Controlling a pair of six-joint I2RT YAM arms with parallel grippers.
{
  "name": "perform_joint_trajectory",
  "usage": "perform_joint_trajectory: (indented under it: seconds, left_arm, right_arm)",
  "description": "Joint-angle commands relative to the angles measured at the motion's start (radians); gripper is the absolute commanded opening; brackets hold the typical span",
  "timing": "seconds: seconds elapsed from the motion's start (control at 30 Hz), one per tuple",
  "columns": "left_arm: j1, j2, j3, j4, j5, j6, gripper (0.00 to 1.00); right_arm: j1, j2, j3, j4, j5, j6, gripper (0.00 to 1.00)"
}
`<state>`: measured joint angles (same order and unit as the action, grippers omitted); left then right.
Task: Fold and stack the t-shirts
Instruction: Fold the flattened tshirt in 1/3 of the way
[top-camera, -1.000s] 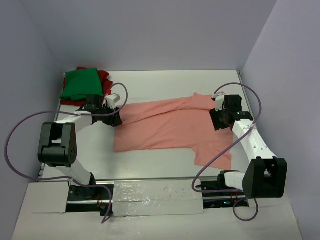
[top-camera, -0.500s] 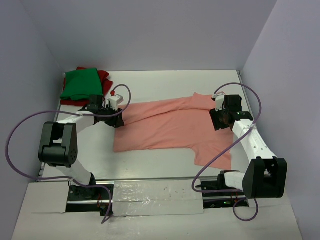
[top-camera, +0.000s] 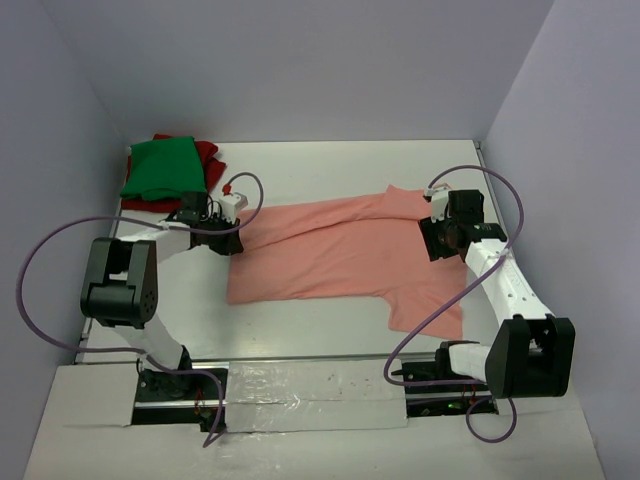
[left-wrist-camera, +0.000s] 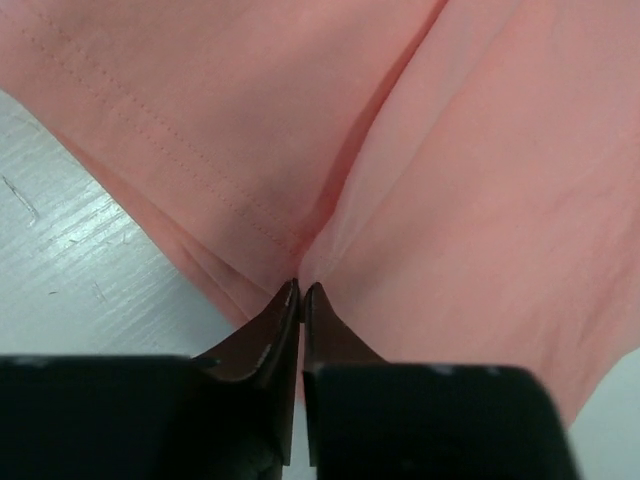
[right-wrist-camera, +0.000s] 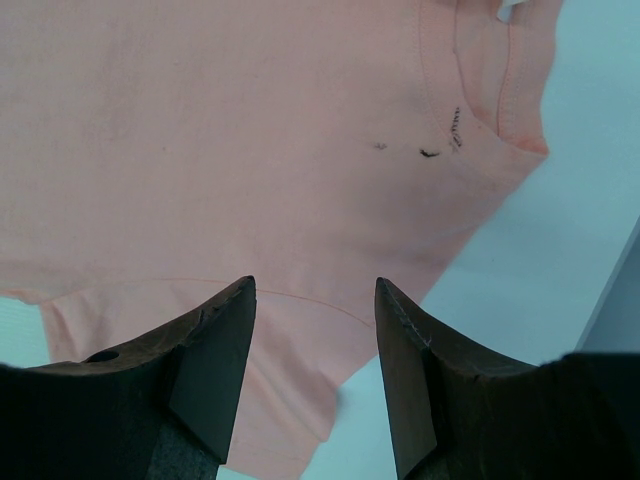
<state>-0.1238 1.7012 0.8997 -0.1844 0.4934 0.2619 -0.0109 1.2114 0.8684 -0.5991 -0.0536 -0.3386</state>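
A salmon-pink t-shirt (top-camera: 340, 250) lies spread across the middle of the white table (top-camera: 300, 170). My left gripper (top-camera: 235, 240) sits at the shirt's left end. In the left wrist view the gripper (left-wrist-camera: 300, 288) is shut, with a fold of the pink cloth (left-wrist-camera: 450, 180) pinched at its tips. Over the shirt's right end, near the collar (right-wrist-camera: 480, 80), my right gripper (top-camera: 437, 245) hovers. In the right wrist view this gripper (right-wrist-camera: 313, 290) stands open, with only the pink cloth (right-wrist-camera: 250, 130) below it. A green t-shirt (top-camera: 160, 167) lies folded on a dark red t-shirt (top-camera: 208, 155) at the back left.
Pale walls close in the table on the left, back and right. The folded green and dark red pile sits just behind the left arm. Purple cables loop beside both arms.
The left gripper's jaws have closed on the pink shirt's left edge. The left arm has shifted slightly. The right arm has not moved.
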Motion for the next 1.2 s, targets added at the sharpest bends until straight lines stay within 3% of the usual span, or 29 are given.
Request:
perform_joint_trajectory:
  seconds: [0.0, 0.03, 0.13, 0.73, 1.17]
  left_arm:
    - [-0.007, 0.017, 0.028, 0.031, -0.015, -0.007, 0.08]
    - [-0.007, 0.02, 0.033, 0.033, -0.015, -0.01, 0.01]
    - [-0.007, 0.023, 0.045, 0.036, -0.024, -0.015, 0.0]
    - [-0.007, 0.048, 0.176, -0.032, -0.079, 0.028, 0.0]
    - [0.016, 0.015, 0.124, -0.055, -0.113, 0.073, 0.0]
  right_arm:
    - [0.005, -0.029, 0.03, -0.001, -0.005, -0.008, 0.58]
    - [0.005, -0.029, 0.029, -0.001, -0.003, -0.01, 0.58]
    - [0.005, -0.027, 0.029, 0.001, -0.005, -0.01, 0.58]
    - [0.003, -0.021, 0.015, 0.009, 0.0, -0.017, 0.58]
    - [0.003, -0.006, 0.026, 0.013, 0.009, -0.013, 0.59]
